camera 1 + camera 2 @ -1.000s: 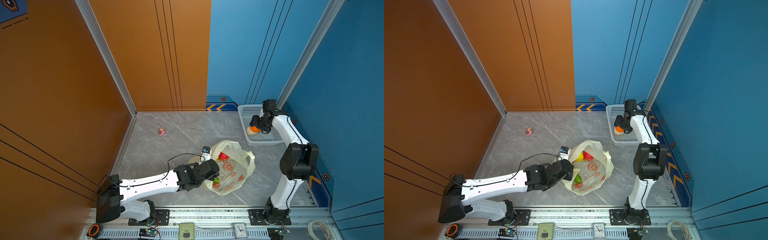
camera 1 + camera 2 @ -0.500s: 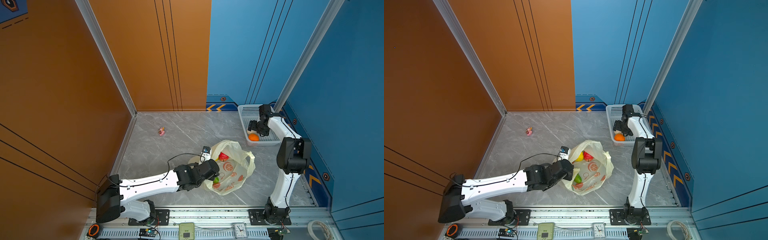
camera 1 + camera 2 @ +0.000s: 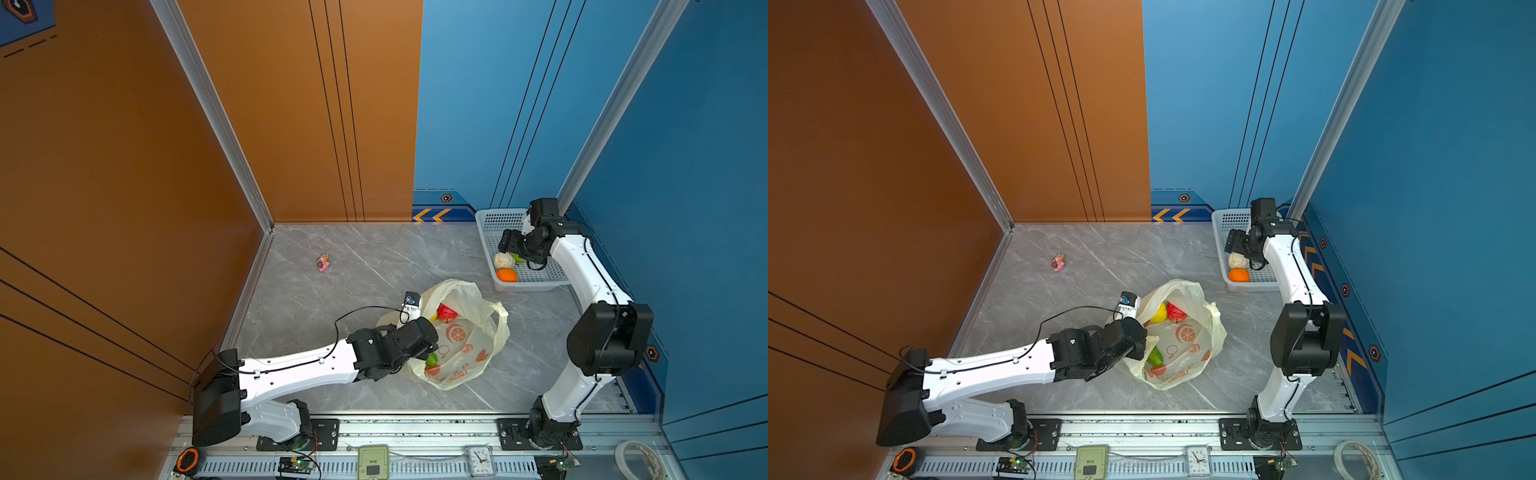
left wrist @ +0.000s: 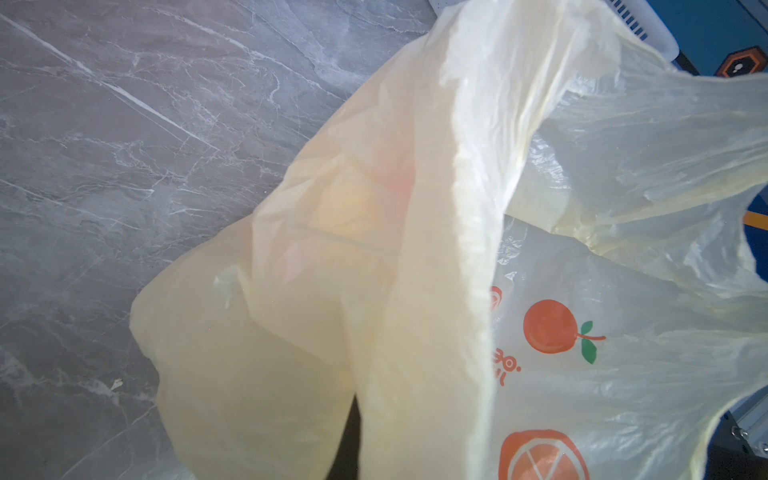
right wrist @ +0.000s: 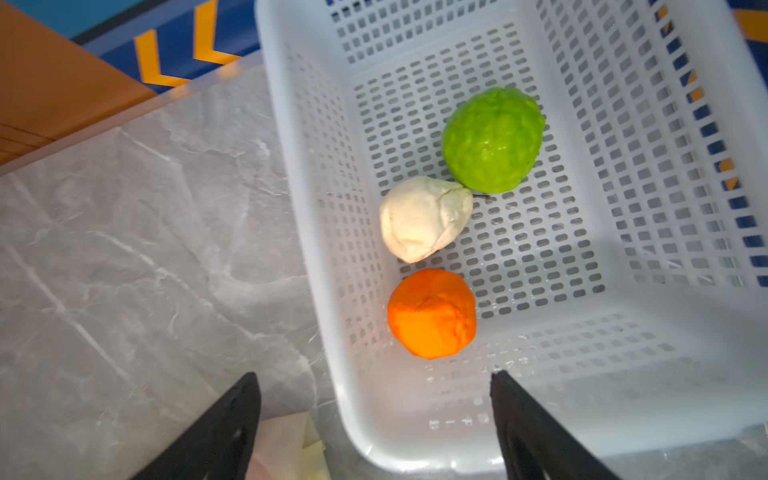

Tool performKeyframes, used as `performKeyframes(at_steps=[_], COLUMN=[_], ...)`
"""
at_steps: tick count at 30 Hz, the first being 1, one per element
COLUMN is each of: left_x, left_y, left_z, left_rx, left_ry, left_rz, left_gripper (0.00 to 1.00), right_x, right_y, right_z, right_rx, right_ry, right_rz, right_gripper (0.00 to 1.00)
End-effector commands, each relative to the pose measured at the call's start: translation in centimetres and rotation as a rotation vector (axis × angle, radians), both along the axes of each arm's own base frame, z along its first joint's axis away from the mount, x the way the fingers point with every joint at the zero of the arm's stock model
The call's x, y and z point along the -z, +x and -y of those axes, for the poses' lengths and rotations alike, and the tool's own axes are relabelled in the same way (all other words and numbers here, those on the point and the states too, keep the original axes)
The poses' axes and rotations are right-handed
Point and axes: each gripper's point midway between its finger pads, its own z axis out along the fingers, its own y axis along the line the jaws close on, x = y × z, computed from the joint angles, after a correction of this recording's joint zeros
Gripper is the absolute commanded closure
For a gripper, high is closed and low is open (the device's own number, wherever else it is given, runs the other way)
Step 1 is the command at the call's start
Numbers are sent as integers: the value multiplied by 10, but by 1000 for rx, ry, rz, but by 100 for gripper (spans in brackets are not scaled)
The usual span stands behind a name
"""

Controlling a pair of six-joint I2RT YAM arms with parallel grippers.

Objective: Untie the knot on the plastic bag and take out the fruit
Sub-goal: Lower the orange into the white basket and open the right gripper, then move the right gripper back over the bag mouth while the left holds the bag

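Observation:
The pale-yellow plastic bag [image 3: 461, 345] [image 3: 1183, 345] lies on the marble floor with its mouth gaping. No knot is in view. My left gripper [image 3: 430, 351] is shut on the bag's left edge, and plastic [image 4: 415, 249] hides the jaws in the left wrist view. Inside the bag lie a red fruit [image 3: 445, 312], a yellow fruit [image 3: 1158, 312] and a green fruit [image 3: 1154, 356]. My right gripper [image 5: 374, 376] [image 3: 505, 245] hangs open and empty over the white basket [image 5: 665, 166]. In the basket rest an orange fruit [image 5: 432, 313], a cream-white fruit [image 5: 424, 218] and a bumpy green fruit [image 5: 492, 139].
A tiny pink figurine [image 3: 323, 263] stands on the floor at the back left. The basket [image 3: 490, 224] sits in the back right corner against the blue wall. A loose bag handle [image 3: 500, 311] sticks out to the right. A clock [image 3: 480, 459] sits on the front rail.
My right gripper has opened and let go of the orange fruit, which now lies in the basket. The gripper has lifted a little. The left arm and the bag have not moved.

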Motion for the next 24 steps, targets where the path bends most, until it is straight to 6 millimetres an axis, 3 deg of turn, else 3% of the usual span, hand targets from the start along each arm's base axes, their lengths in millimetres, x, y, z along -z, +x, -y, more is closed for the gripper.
performKeyframes(at_steps=[1, 4, 6, 14, 18, 24], left_x=[-14, -15, -28, -32, -33, -34], left_y=[7, 8, 11, 14, 15, 16], left_z=[1, 0, 6, 8, 7, 2], left_rx=[-8, -7, -5, 0, -4, -25], left_ry=[-12, -14, -45, -53, -59, -74], left_rz=[29, 33, 48, 51, 48, 44], left_gripper=[100, 100, 100, 100, 100, 100], right_x=[-28, -55, -70, -103, -99, -72], right_y=[-38, -65, -82, -139, -169, -214], right_z=[-37, -70, -94, -174, -194, -199], right_rx=[-86, -162, -215, -376, -421, -456], right_ry=[71, 107, 129, 213, 215, 187], right_rz=[-18, 10, 23, 38, -4, -90], right_gripper=[13, 12, 13, 12, 13, 13])
